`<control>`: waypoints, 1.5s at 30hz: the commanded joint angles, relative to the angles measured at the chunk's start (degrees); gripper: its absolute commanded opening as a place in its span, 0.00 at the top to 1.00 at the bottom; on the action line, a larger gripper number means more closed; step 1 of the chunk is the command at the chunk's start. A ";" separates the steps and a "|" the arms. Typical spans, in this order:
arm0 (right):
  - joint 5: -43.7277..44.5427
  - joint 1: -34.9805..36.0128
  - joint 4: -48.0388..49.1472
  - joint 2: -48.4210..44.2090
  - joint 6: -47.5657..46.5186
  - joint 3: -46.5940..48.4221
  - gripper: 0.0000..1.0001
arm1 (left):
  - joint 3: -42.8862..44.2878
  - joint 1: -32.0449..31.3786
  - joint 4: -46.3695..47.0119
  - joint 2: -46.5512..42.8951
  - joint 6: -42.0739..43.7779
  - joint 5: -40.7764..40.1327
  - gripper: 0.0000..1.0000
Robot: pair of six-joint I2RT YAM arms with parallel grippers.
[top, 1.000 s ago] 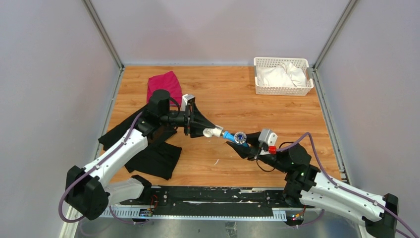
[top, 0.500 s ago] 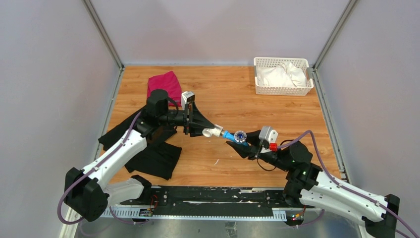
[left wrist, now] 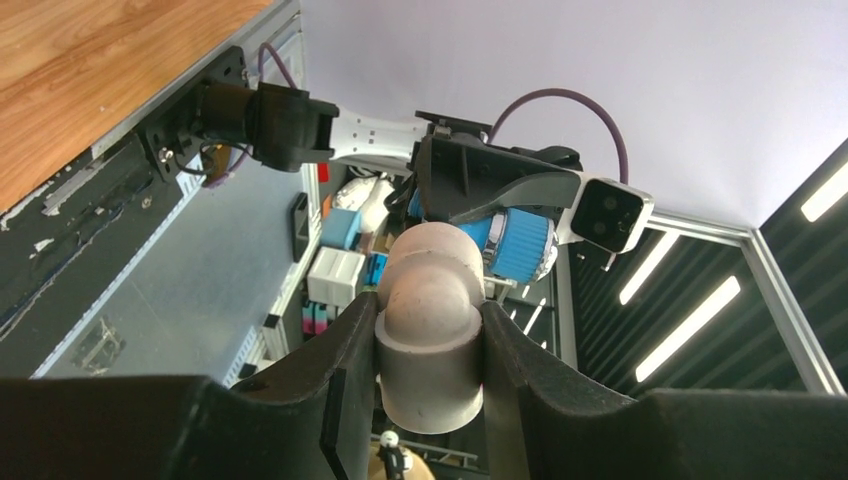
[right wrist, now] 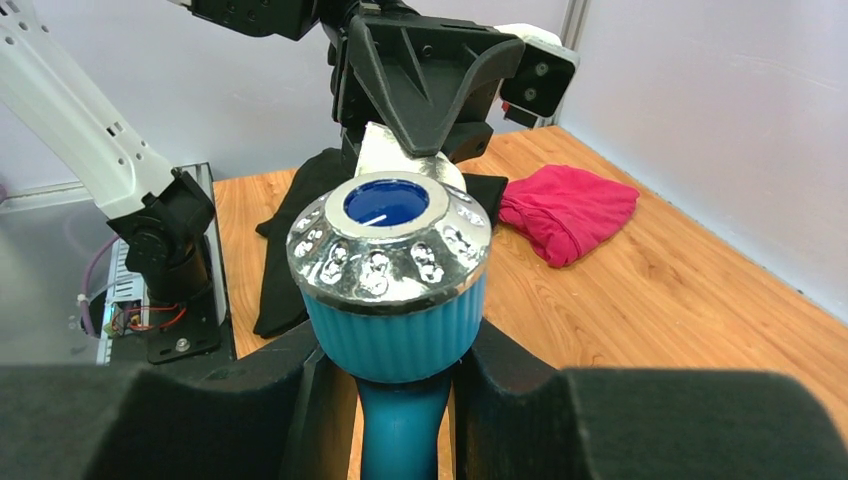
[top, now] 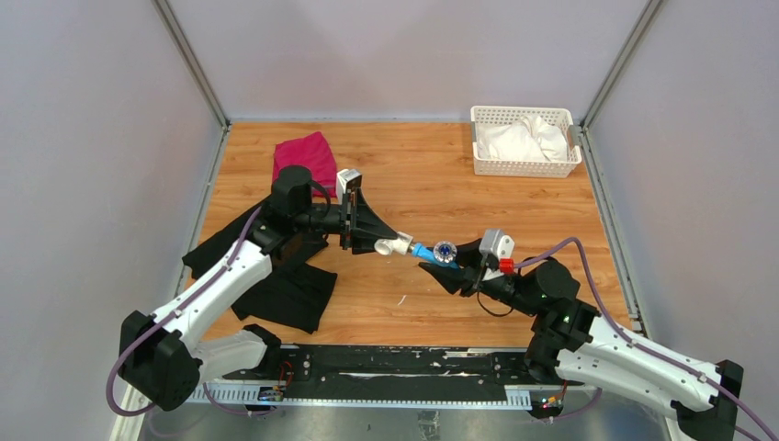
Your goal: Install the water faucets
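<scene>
My right gripper (top: 446, 266) is shut on the blue water faucet (top: 439, 252), held above the table's middle; the right wrist view shows its silvery knob (right wrist: 389, 245) and blue stem between my fingers (right wrist: 500, 390). My left gripper (top: 390, 243) is shut on the white pipe fitting (top: 397, 244), an elbow seen up close in the left wrist view (left wrist: 430, 330). The faucet's blue end meets the fitting's open end, and both parts hang in the air in one line. The faucet (left wrist: 515, 245) shows behind the fitting in the left wrist view. The joint itself is hidden.
Black cloth (top: 276, 285) lies under the left arm at the table's left. A magenta cloth (top: 306, 154) lies at the back left. A white basket (top: 524, 165) holding white cloth stands at the back right. A black rail (top: 395, 363) runs along the near edge.
My right arm's wrist and elbow have shifted slightly right and up. The faucet and fitting stay joined at the same spot. The left arm has barely moved.
</scene>
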 commanded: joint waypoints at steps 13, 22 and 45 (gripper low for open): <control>-3.72 0.74 3.14 5.98 14.76 3.79 1.00 | 2.38 -4.21 3.02 1.89 12.34 -0.54 1.00; -6.75 -3.03 5.26 5.89 20.08 2.57 1.00 | 2.34 -4.32 6.56 0.38 14.58 -0.79 1.00; -23.66 -15.78 16.66 11.69 35.96 0.80 1.00 | -0.78 -4.34 14.09 -5.76 15.99 -6.03 1.00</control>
